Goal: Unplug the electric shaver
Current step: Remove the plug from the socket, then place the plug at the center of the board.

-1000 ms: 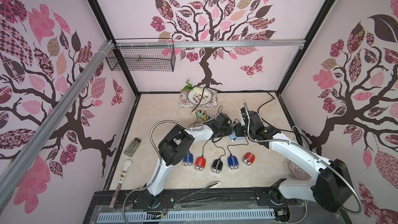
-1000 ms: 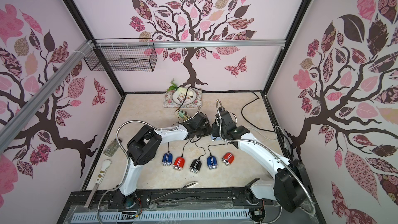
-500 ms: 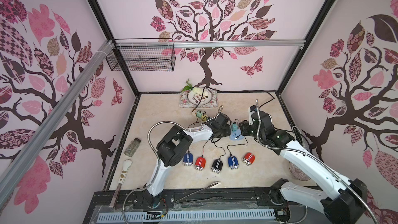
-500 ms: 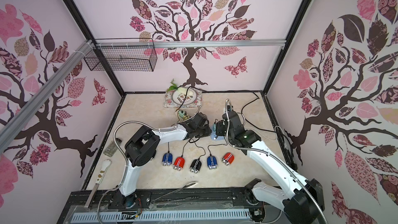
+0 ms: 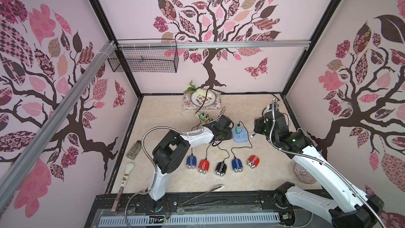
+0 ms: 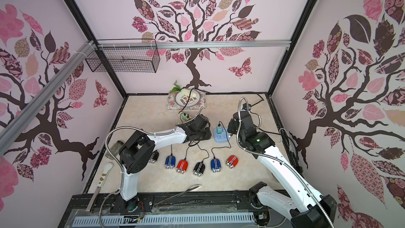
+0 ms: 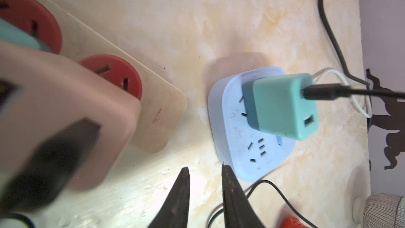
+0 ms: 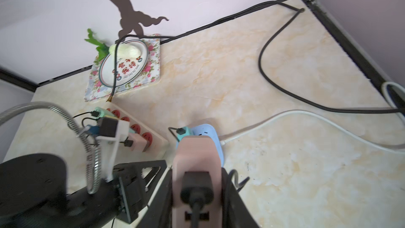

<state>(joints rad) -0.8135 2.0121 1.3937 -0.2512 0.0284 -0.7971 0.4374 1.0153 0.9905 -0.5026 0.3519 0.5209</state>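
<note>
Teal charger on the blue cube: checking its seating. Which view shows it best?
Left wrist: the teal charger is large, sharp, plugged into the blue power cube. Both top views show it tiny; right wrist, partly hidden behind a pink adapter.

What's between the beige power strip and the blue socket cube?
Nothing: the left wrist view shows only bare tabletop between the beige power strip and the blue socket cube.

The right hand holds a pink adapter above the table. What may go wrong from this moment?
1. The pink adapter in the right hand carries its black cable; lifting further may drag one of the shavers across the table.
2. The left hand sits at the edge of the blue socket block; a sideways move may knock the teal adapter plugged there.
</note>
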